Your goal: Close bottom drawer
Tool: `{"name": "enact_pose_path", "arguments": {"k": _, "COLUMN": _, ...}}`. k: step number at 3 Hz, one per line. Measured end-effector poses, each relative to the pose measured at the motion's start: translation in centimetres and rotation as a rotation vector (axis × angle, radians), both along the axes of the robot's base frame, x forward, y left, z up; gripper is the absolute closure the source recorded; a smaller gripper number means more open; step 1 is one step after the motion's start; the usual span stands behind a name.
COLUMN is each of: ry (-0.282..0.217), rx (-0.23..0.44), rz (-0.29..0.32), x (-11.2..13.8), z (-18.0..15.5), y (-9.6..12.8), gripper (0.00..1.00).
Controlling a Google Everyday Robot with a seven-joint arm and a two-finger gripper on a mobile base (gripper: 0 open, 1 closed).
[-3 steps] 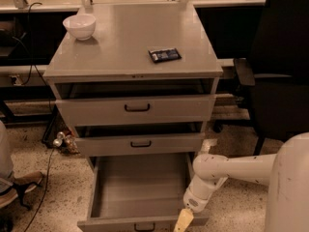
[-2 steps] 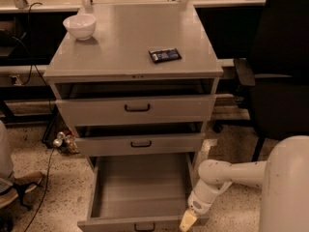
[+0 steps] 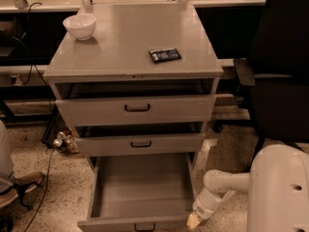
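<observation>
The bottom drawer (image 3: 140, 187) of the grey cabinet (image 3: 130, 42) is pulled far out, its deep grey tray empty. Its short front panel with a small dark loop handle (image 3: 144, 226) lies at the lower edge of the view. My gripper (image 3: 194, 221) hangs at the end of the white arm, low at the drawer's front right corner, beside the front panel. Only the tip of it is tan. The middle drawer (image 3: 140, 144) and the top drawer (image 3: 136, 109) above stand slightly open.
A white bowl (image 3: 80, 26) and a dark flat packet (image 3: 164, 55) lie on the cabinet top. A black office chair (image 3: 280, 71) stands to the right. Cables and small clutter (image 3: 63, 141) lie on the speckled floor at the left. My white arm (image 3: 280, 192) fills the lower right.
My arm and gripper have moved down and a little right, toward the front right corner of the bottom drawer. The drawer has not visibly moved.
</observation>
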State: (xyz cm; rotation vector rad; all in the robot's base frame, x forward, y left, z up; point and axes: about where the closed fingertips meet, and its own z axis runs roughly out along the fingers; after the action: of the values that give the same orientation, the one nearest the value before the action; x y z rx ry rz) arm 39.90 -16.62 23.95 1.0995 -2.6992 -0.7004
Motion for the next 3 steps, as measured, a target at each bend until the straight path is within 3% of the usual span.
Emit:
{"name": "enact_pose_path", "arguments": {"k": 1, "ry": 0.011, "rx": -0.013, "rz": -0.022, "x": -0.1, "z": -3.4, "y": -1.0, "gripper": 1.00}}
{"name": "enact_pose_path", "arguments": {"k": 3, "ry": 0.036, "rx": -0.046, "rz": -0.077, "x": -2.3, "z": -6.5, "y": -2.6, "gripper": 1.00}}
